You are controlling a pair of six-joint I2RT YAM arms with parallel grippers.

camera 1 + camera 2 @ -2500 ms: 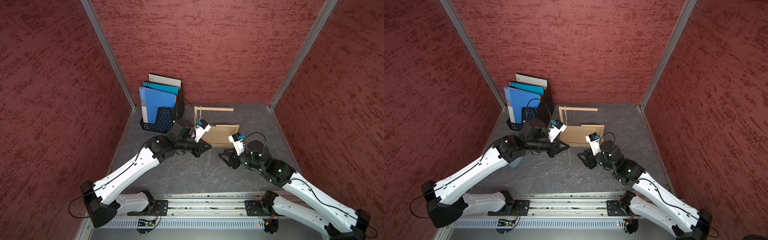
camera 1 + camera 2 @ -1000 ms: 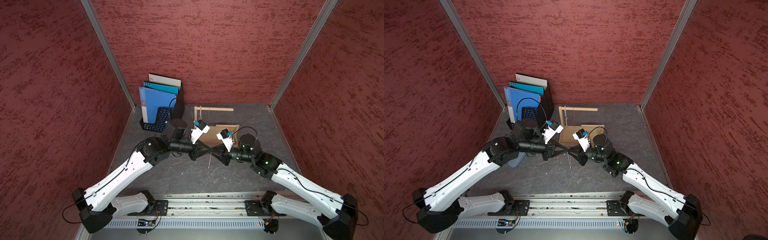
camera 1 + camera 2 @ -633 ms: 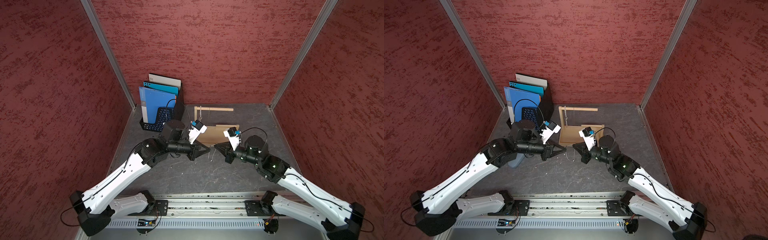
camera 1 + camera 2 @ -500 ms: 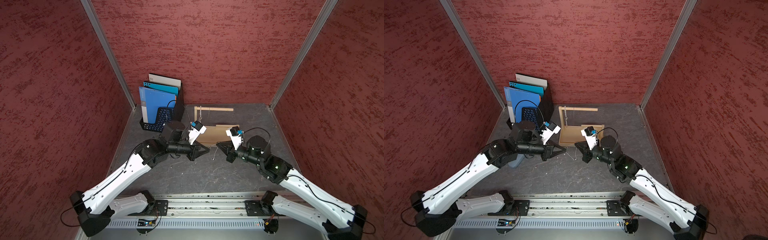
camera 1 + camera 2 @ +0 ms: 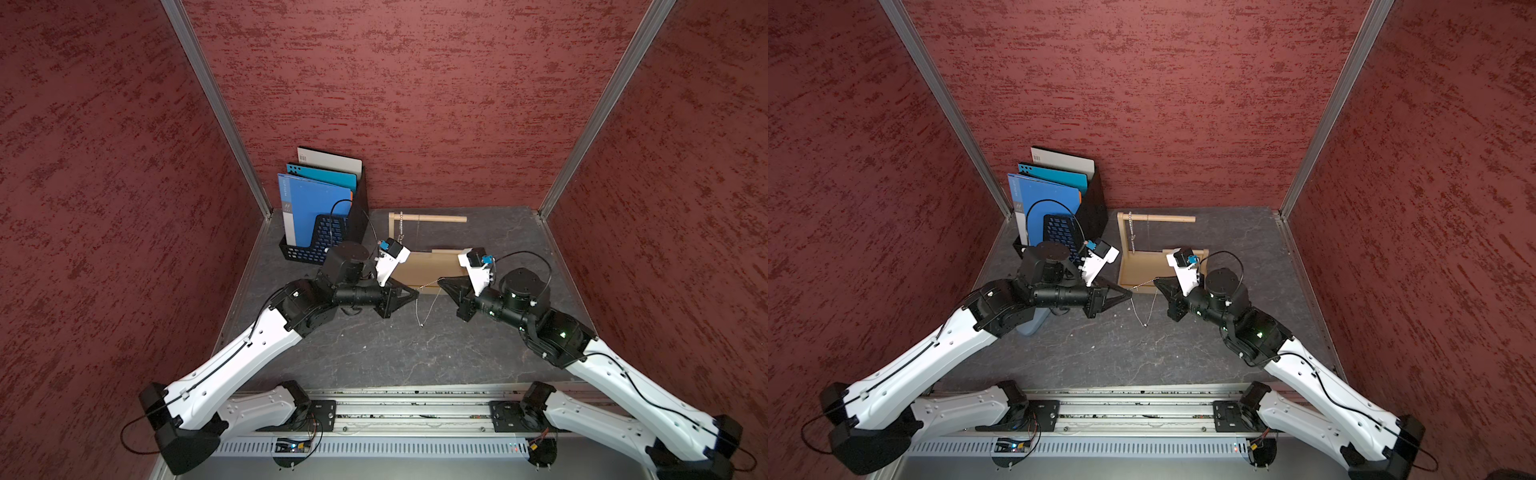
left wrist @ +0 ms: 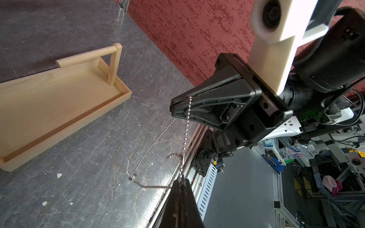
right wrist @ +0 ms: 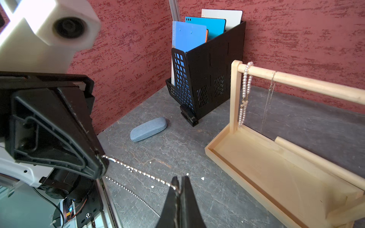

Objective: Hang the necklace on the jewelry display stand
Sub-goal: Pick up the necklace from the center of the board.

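Left gripper (image 5: 416, 294), right gripper (image 5: 440, 282): both clamped on necklace (image 7: 141, 172) | fine silver ball chain, loop hanging

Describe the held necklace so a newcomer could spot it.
Start at the pale wooden jewelry display stand by the back wall. Just in front of its tray, the left gripper and right gripper pinch a silver ball-chain necklace stretched between them. Unlike the pearl strand on the stand's dowel, it hangs from no bar.

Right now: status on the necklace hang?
Left claw, right claw shut on necklace, stretched between them. Not yet on jewelry display stand. Pearl strand, thin chain already on its dowel.
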